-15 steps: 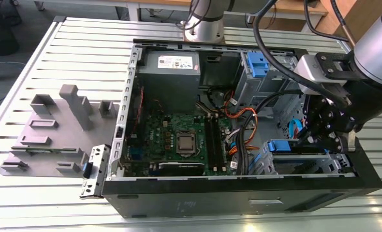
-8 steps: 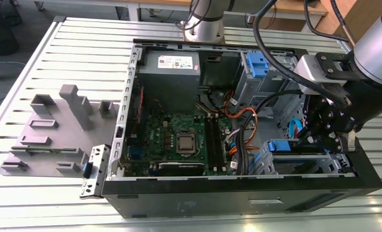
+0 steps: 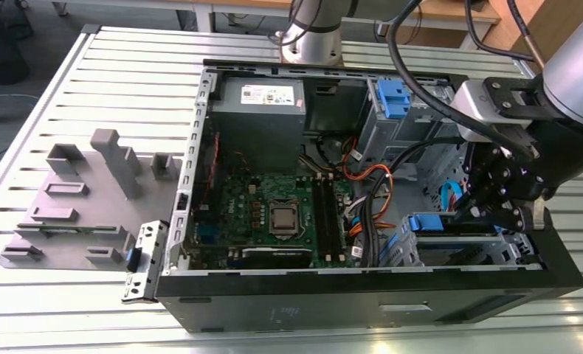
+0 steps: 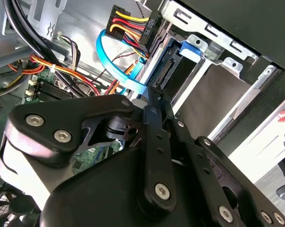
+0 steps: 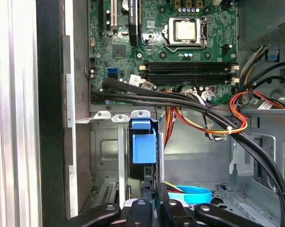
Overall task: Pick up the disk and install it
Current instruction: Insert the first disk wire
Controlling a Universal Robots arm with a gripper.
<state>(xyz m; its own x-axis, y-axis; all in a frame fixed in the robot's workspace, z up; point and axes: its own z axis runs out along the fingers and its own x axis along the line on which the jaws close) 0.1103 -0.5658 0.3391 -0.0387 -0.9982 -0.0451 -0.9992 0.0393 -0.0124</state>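
Observation:
The disk [image 3: 437, 223] stands on edge in the drive cage at the case's front corner, at the exterior view's right. Its blue carrier bracket [image 5: 143, 144] shows in the first wrist view, and its dark connector edge [image 4: 167, 68] and blue tab [image 4: 192, 49] in the second wrist view. My gripper [image 3: 471, 212] reaches down into the case beside it. Its two black fingers [image 4: 155, 106] lie pressed together with nothing between them, their tips against the disk's rear edge. The gripper [image 5: 156, 196] sits just behind the blue bracket.
The open computer case [image 3: 370, 295] lies on a slatted metal table [image 3: 124, 81]. Inside are a green circuit board [image 3: 271, 214], a grey power supply [image 3: 262, 99], a second blue bracket [image 3: 391, 97], a light blue ribbon cable [image 4: 115, 66] and thick black cables [image 5: 189, 101]. A grey fixture [image 3: 80, 199] lies beside the case.

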